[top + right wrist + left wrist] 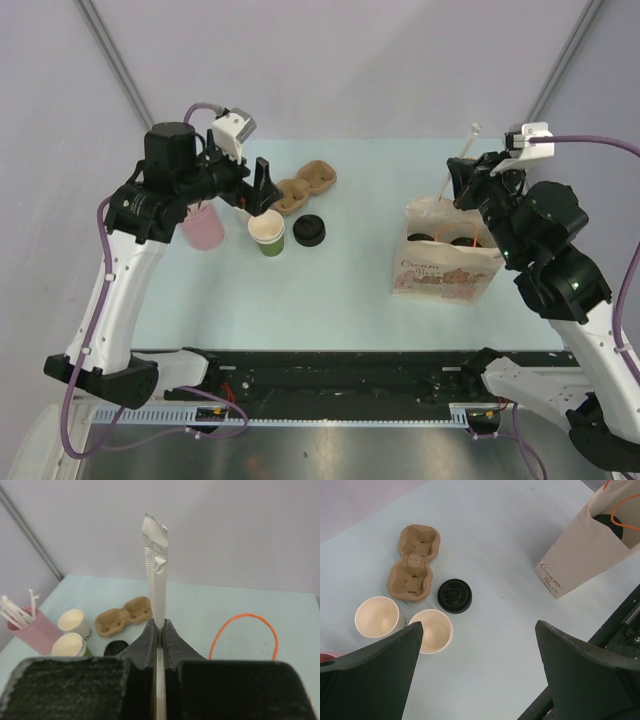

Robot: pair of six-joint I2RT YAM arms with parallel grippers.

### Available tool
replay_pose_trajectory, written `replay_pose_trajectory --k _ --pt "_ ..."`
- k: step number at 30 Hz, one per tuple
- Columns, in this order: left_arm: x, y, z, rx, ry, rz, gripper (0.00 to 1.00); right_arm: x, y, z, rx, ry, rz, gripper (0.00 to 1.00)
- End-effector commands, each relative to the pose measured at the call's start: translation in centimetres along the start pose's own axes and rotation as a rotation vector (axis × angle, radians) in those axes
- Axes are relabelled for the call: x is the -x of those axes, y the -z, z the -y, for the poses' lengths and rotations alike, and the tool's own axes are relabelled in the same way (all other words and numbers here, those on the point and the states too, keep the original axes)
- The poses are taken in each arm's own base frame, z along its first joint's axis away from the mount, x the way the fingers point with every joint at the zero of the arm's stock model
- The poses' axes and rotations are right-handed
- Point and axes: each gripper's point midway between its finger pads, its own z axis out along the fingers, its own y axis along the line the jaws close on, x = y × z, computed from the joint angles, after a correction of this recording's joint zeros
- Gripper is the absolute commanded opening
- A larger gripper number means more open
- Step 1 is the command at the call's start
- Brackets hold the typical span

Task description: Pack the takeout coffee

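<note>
Pale green table (350, 200), plain grey walls behind it. Your left gripper (479, 630) hangs over the far left part of the table with its jaws spread as wide as they go and nothing between them. Right under it stand two open cups (431, 630), touching or nearly touching each other, one white-sided and one green-sided, neither with a lid. A loose black lid (454, 596) lies flat just beside the green-sided one, on the side toward the table's middle. A brown two-cup carrier (413, 562) lies empty beyond the lid, near the far edge. A pink cup (203, 230) holding white straws stands toward the left edge, just beside the open cups.

Your right gripper (159, 625) has its jaws closed tight on a paper-wrapped straw (155, 565), which stands upright out of the fingertips. It hovers above the far side of the bag (445, 275).

That bag stands upright toward the right edge, mouth open. The two coffees (421, 238) sit inside it side by side, with only their black lids showing at the mouth; you cannot see their sides from here
</note>
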Motion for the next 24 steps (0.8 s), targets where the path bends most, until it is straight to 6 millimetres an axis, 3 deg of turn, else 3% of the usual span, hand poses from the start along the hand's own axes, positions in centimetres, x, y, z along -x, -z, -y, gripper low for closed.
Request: replay_pose_trajectory --k 1,5,12,18,22,24 --pt "0.3 0.6 0.0 0.012 -0.050 0.025 1.00 -4.6 -0.9 2.4 -0.090 0.005 -0.138 0.00" --pt "0.1 0.5 -0.1 0.015 -0.052 0.022 1.00 -8.2 -2.3 3.0 -0.086 -0.023 -0.203 0.00" --pt "-0.1 0.6 -0.3 0.028 -0.064 0.023 1.00 -12.0 -4.4 1.9 -0.025 -0.048 -0.259 0.00" --pt "-0.1 0.6 -0.5 0.036 -0.072 0.026 1.00 -14.3 -4.1 2.1 -0.022 -0.048 -0.303 0.00" --pt "-0.1 0.5 -0.6 0.040 -0.074 0.024 1.00 -14.4 -3.6 1.8 -0.003 -0.047 -0.316 0.39" --pt "-0.1 0.5 -0.6 0.042 -0.076 0.024 1.00 -14.0 -3.3 2.0 -0.013 -0.048 -0.305 0.50"
